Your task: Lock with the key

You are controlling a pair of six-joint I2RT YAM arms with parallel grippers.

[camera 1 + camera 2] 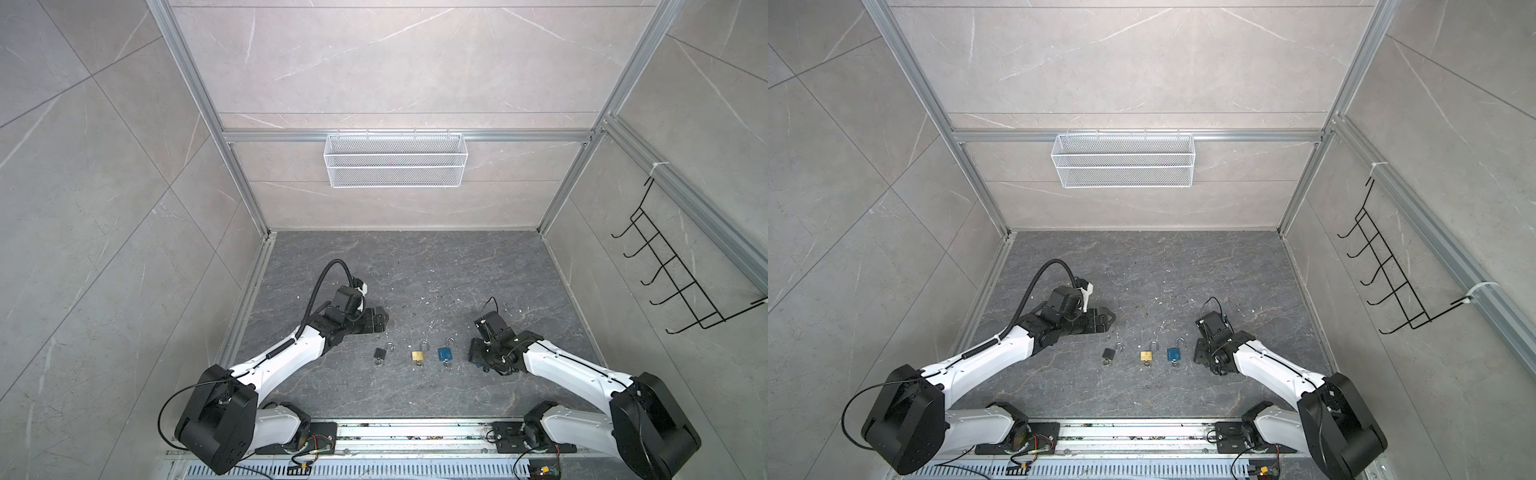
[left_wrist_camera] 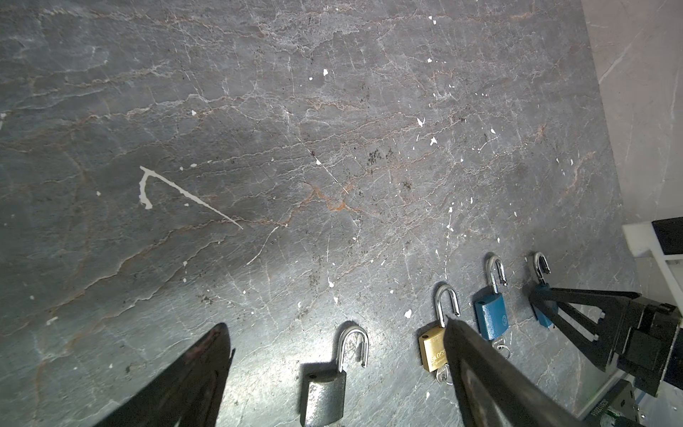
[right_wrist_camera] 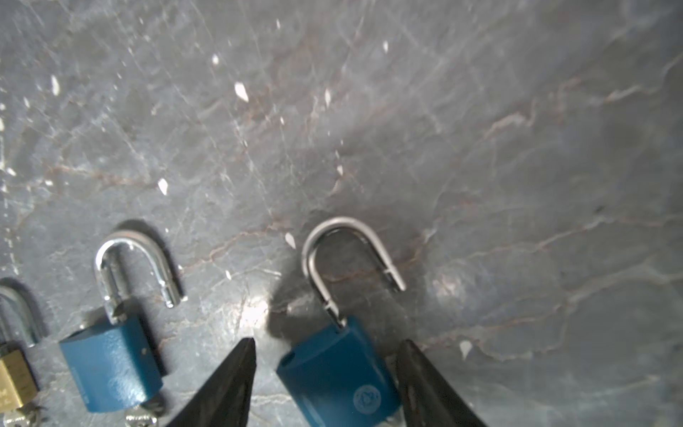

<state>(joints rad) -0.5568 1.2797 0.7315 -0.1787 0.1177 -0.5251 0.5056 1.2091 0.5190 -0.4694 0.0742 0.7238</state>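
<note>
R gripper (image 3: 329, 341) has the blue padlock (image 3: 332, 380) btwn its fingers, prob. to brace it for keying; can't tell if clamped. L gripper (image 2: 334, 325) wide, empty.

Top views bright, warped edges; right wrist view blurry w/ glare.

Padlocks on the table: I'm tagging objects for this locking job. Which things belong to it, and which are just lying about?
Belong: black padlock, brass padlock with its key, blue padlock, second blue padlock between the fingers of the right gripper.
Lying about: wire basket on the back wall, hook rack on the side wall.
</note>
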